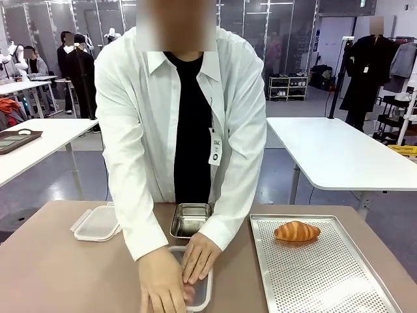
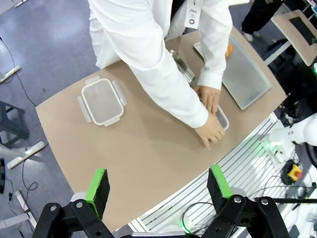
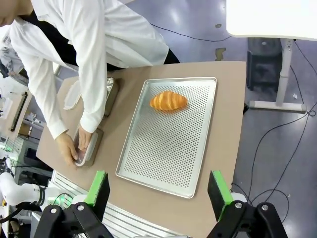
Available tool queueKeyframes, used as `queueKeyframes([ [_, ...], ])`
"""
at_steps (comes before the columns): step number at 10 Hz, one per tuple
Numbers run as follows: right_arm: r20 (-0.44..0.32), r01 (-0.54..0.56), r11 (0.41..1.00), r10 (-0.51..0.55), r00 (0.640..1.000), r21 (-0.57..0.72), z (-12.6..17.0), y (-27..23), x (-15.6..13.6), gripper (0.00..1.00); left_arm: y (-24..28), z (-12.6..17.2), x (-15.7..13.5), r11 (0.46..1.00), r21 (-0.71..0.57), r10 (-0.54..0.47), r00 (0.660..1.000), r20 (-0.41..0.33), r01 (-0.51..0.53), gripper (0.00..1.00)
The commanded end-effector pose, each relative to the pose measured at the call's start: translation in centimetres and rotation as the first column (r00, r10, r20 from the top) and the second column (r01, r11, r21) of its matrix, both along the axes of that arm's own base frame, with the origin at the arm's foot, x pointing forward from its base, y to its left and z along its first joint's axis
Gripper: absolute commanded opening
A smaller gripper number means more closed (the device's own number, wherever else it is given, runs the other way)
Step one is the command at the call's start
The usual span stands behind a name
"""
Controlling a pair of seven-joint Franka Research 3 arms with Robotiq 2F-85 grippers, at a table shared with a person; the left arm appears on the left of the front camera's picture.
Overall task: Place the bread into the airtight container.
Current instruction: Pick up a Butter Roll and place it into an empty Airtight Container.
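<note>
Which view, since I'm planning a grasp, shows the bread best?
Right wrist view: the bread lies whole on the tray, seen from above. Front view shows it side-on; left wrist view gives an orange sliver beside a sleeve.

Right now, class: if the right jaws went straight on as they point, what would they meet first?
Probably the tray, on bare mesh short of the bread; the right gripper hangs open above it, and depth is hard to judge.
</note>
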State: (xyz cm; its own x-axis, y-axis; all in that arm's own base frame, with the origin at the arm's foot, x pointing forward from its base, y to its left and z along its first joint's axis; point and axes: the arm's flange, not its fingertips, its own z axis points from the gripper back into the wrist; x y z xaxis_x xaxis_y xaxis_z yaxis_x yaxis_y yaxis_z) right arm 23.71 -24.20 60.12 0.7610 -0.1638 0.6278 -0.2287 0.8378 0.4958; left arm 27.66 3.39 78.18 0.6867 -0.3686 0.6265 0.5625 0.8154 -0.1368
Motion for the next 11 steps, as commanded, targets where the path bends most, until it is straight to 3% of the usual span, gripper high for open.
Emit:
queueKeyframes([
  [1,0.014,-0.015,1.0,0.015,1.0,0.009,-0.1,0.1,0.1,1.0,0.1,0.1,0.0,1.0,0.01,-0.021,1.0,0.005,0.021,1.0],
  [9,0.0,0.0,1.0,0.0,1.0,0.0,0.0,0.0,0.0,1.0,0.1,0.1,0.0,1.0,0.01,-0.021,1.0,0.005,0.021,1.0],
  [11,0.047,-0.088,0.979,0.098,0.994,-0.186,2.8,1.5,0.8,1.0,0.1,0.1,0.0,1.0,0.01,-0.021,1.0,0.005,0.021,1.0],
])
